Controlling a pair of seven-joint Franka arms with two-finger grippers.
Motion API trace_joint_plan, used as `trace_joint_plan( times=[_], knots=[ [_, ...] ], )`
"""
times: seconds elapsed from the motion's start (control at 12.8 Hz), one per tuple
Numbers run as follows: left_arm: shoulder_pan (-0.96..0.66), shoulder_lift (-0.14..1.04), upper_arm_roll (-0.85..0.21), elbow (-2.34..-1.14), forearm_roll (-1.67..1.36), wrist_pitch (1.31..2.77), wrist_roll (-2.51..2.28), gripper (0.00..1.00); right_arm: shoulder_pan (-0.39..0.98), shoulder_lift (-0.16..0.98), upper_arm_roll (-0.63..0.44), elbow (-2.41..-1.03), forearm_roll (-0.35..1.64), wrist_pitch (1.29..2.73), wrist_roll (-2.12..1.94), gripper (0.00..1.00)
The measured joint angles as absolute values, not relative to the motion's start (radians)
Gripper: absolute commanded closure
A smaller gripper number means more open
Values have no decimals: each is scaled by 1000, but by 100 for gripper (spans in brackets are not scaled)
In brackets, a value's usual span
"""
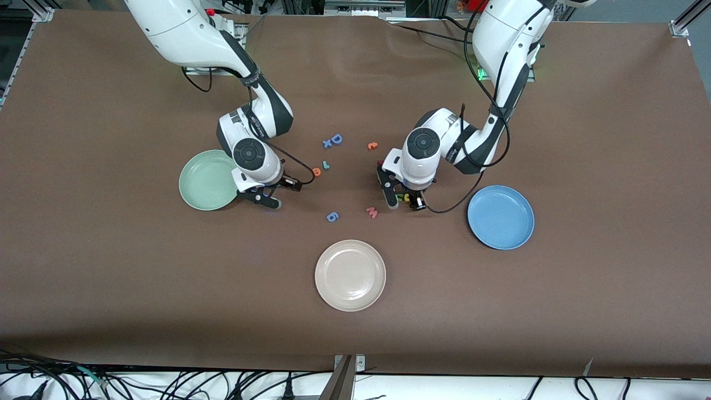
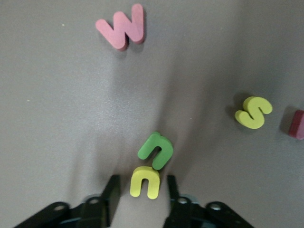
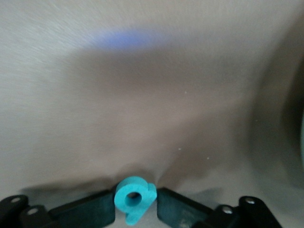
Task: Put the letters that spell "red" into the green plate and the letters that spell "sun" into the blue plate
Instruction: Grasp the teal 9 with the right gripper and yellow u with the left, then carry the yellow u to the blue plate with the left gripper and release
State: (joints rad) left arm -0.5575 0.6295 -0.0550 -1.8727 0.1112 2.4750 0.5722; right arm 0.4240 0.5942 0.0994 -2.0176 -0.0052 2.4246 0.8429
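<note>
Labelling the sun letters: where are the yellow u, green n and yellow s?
yellow u (image 2: 145, 182): left wrist view, middle of its arch.
green n (image 2: 156, 150): left wrist view, its curved top.
yellow s (image 2: 253, 112): left wrist view, its middle bend.

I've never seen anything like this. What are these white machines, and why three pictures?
Two white robot arms work at a brown table. The wide picture comes from a high camera facing them; the others from a camera on each wrist. On the table lie a green plate, a blue plate, a cream plate and small foam letters. The right gripper, beside the green plate, is shut on a teal d. The left gripper is down at the table, fingers open either side of a yellow u.
</note>
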Motion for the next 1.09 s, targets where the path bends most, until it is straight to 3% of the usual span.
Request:
trace_joint_plan(
  times=[0.08, 0.23, 0.39, 0.7, 1.09],
  knots=[
    [-561, 628, -55, -1873, 111, 2475, 573, 93, 424, 593, 99, -2018, -5, 2424, 843, 53],
    [-562, 627, -54, -1873, 111, 2474, 573, 98, 424, 593, 99, -2018, -5, 2424, 843, 65],
    [-561, 616, -52, -1870, 111, 2441, 573, 98, 424, 593, 100, -2017, -5, 2424, 842, 68],
    [-540, 527, -40, -1855, 112, 2289, 589, 96, 423, 579, 98, -2017, -6, 2408, 842, 68],
    [-331, 479, -31, -1862, 112, 2227, 818, 97, 423, 579, 98, -2017, -6, 2408, 842, 68]
  ],
)
